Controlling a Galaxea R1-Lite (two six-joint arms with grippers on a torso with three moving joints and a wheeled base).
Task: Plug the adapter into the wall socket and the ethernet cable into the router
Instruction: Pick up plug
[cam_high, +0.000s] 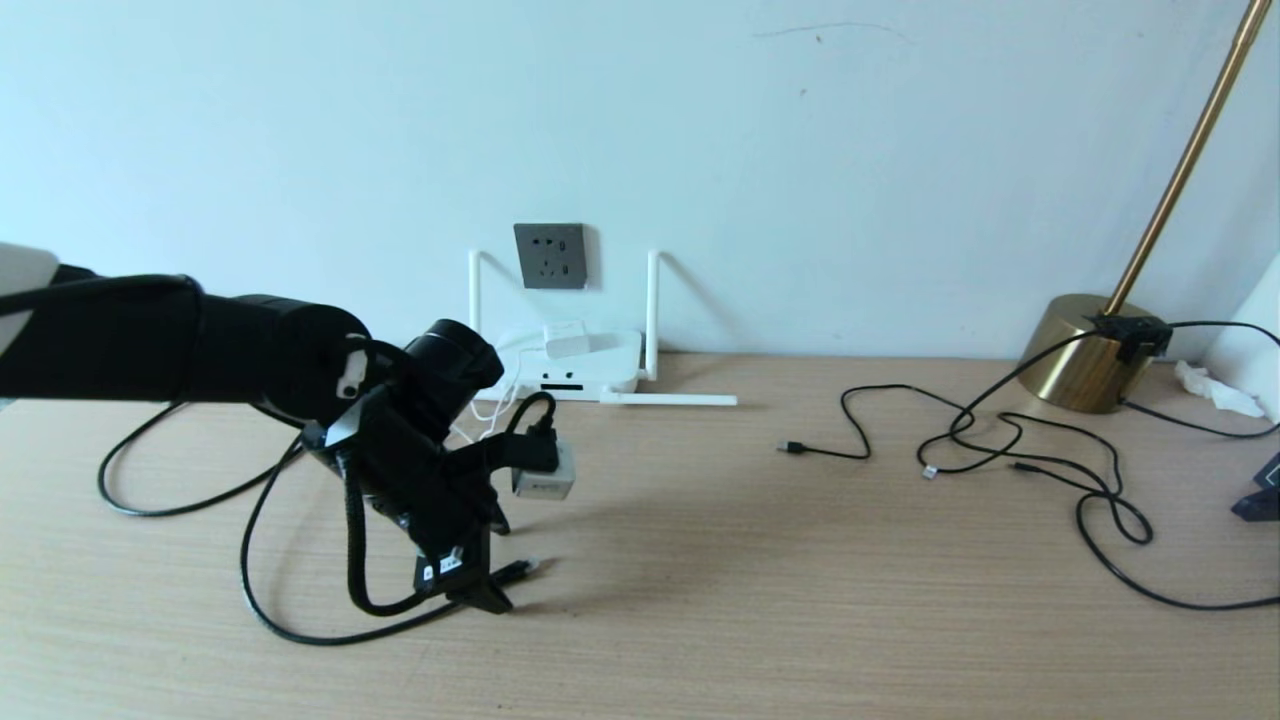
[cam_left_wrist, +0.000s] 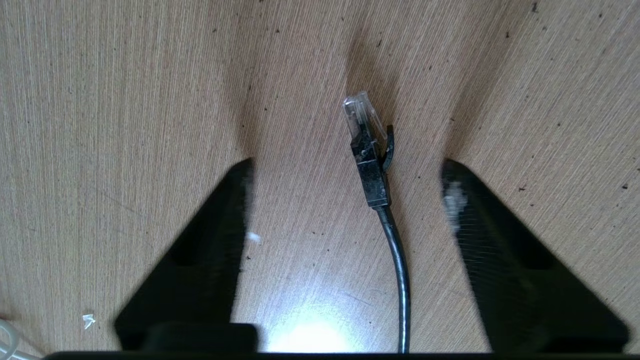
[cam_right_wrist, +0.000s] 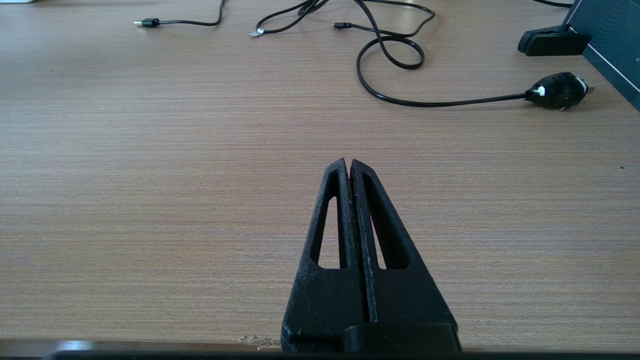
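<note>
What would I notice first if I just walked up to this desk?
The left pincer reaching down over the desk, open around the ethernet cable plug lying there. Behind it, the white router sits against the wall under the dark wall socket.

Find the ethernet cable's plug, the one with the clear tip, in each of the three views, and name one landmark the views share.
Head view: the ethernet cable's plug lies on the table beside the left gripper, lower left of centre.
Left wrist view: the plug lies flat near the centre, between the open fingers, untouched.
Right wrist view: not in it.
Shared landmark: the wood-grain table, seen in all three.
</note>
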